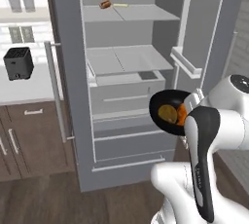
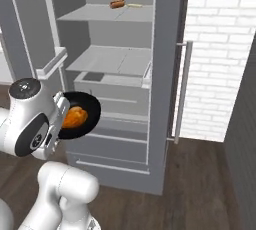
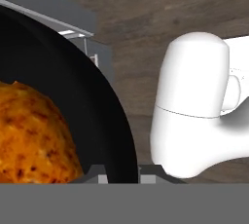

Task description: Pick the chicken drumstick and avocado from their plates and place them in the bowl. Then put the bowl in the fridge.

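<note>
Bowl (image 1: 164,112) rim pinched in hand (image 1: 192,102), before open fridge (image 1: 126,62).

I'm looking into the open fridge (image 1: 73,72), its pale grey shelves carrying very little. On the upper shelf (image 1: 141,12) lies a small reddish-brown item (image 1: 105,4) with a thin pale stick-like piece (image 1: 120,5) just beside it; I can't tell what either is. The middle shelf (image 1: 129,58) sits above a drawer (image 1: 127,94). Left of the fridge, a bench (image 1: 24,89) carries a black toaster (image 1: 18,63).
</note>
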